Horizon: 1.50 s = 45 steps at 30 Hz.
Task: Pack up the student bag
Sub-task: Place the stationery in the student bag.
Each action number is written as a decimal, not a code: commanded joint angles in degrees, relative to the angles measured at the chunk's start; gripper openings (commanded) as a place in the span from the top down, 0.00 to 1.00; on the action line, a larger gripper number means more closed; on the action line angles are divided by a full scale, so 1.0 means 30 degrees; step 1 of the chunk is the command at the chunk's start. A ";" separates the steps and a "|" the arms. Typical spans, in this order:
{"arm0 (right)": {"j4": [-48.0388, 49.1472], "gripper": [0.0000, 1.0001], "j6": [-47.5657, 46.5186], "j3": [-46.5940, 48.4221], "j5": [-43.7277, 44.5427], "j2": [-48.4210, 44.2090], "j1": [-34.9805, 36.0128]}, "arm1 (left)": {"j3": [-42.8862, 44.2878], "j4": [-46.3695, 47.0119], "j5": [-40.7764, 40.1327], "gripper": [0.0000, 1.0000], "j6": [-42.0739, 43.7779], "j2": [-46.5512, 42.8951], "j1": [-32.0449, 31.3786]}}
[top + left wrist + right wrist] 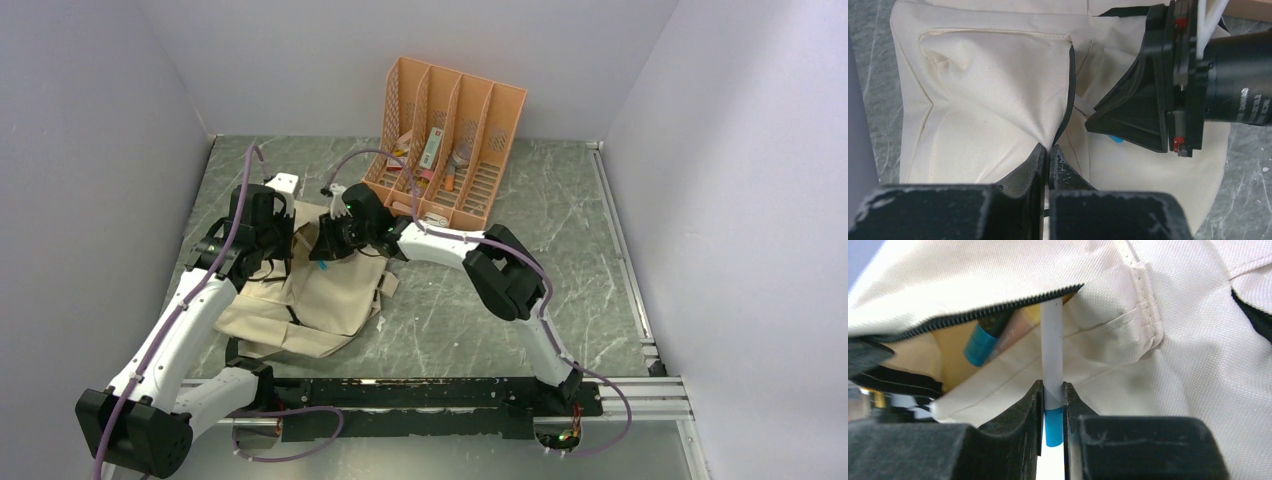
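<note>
The student bag (320,295) lies flat on the table, cream fabric with a dark zipper (998,307) along an open pocket. My left gripper (1049,149) is shut on the fabric edge right beside that zipper, lifting the pocket mouth. My right gripper (1052,387) is shut on a white pen (1051,340) with a blue end, and the pen's far end reaches into the pocket. A blue-capped marker (979,347) lies inside the pocket. In the top view both grippers meet over the bag's upper edge, the left one (280,228) beside the right one (328,243).
An orange file organizer (450,140) with several small items in its slots stands at the back of the table. A small white object (283,182) lies just right of the bag. Grey walls close in on both sides, and a metal rail (640,385) runs along the front.
</note>
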 commanded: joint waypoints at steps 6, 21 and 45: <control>0.4902 1.00 0.9743 0.0793 -0.2251 0.0717 -0.0294 | 0.0116 0.0831 0.0745 0.95 -0.0178 -0.0273 -0.0228; 0.4567 0.99 1.0483 0.4558 -0.2058 0.3231 0.0875 | 0.0206 0.0795 0.0932 0.95 -0.0218 -0.0450 -0.0228; 0.2977 0.59 0.4743 -0.0877 -0.1491 -0.1277 0.1551 | -0.0017 0.0805 0.0723 0.95 -0.0508 -0.0425 -0.0228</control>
